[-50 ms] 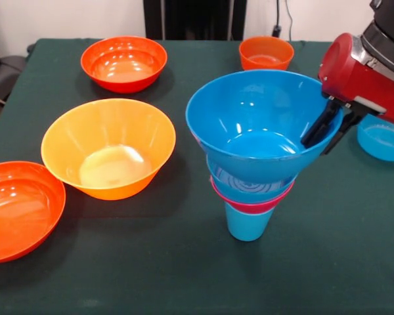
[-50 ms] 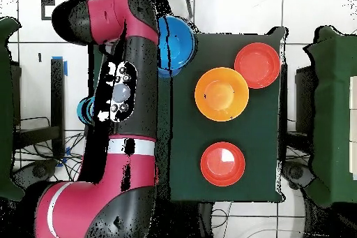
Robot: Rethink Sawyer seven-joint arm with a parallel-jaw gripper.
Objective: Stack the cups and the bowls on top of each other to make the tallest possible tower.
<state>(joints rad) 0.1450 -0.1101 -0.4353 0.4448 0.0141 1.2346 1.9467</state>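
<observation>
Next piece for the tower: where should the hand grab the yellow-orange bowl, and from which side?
Take the yellow-orange bowl by its rim, coming straight down from above with one finger inside and one outside. It sits upright and open, its flared wall is thin, and its body looks too wide to span. Its rim toward the tower is unobstructed.

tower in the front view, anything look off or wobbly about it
Yes. The tower is top-heavy: a wide large blue bowl sits above smaller bowls on a narrow blue cup. The gripper straddles that bowl's rim, and the bowl looks slightly tilted.

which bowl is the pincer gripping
The large blue bowl topping the tower; the pincer straddles its rim. The bowls outside the tower sit untouched on the table.
</observation>
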